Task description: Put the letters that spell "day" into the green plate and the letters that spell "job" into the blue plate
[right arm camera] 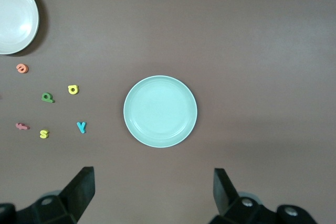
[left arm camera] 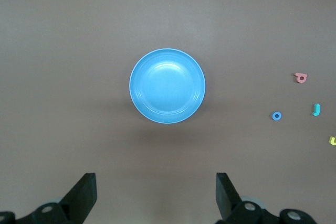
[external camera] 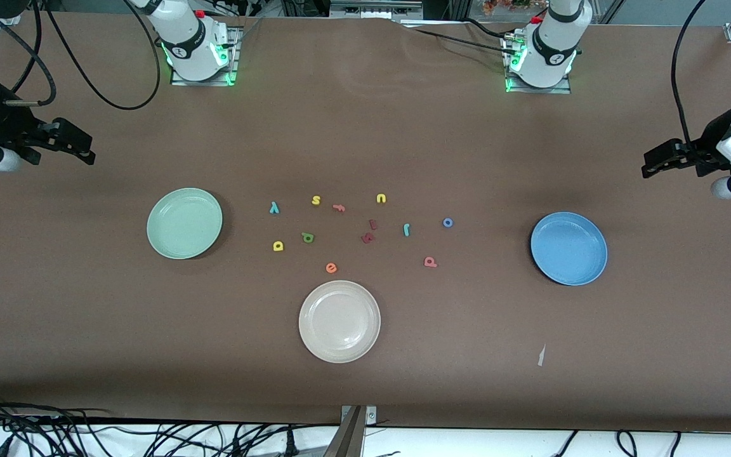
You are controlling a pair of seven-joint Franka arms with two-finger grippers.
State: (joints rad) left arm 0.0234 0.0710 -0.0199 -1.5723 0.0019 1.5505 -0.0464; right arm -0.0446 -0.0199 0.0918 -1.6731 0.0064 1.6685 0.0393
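The green plate (external camera: 184, 223) lies toward the right arm's end, the blue plate (external camera: 568, 248) toward the left arm's end. Between them lie the yellow d (external camera: 278, 245), green a (external camera: 307, 237), light-blue y (external camera: 274, 207), teal j (external camera: 407, 230), blue o (external camera: 447, 222) and salmon b (external camera: 430, 261). My right gripper (external camera: 83, 149) hangs open and empty over bare table at its end, with the green plate (right arm camera: 160, 111) in its wrist view. My left gripper (external camera: 651, 165) hangs open and empty over its end, looking at the blue plate (left arm camera: 167, 86).
A cream-white plate (external camera: 339, 321) sits nearer the front camera than the letters. Among the letters lie a yellow s (external camera: 316, 200), a yellow u (external camera: 381, 198), an orange e (external camera: 331, 268), a salmon piece (external camera: 339, 207) and dark red pieces (external camera: 367, 238). A paper scrap (external camera: 540, 355) lies near the front edge.
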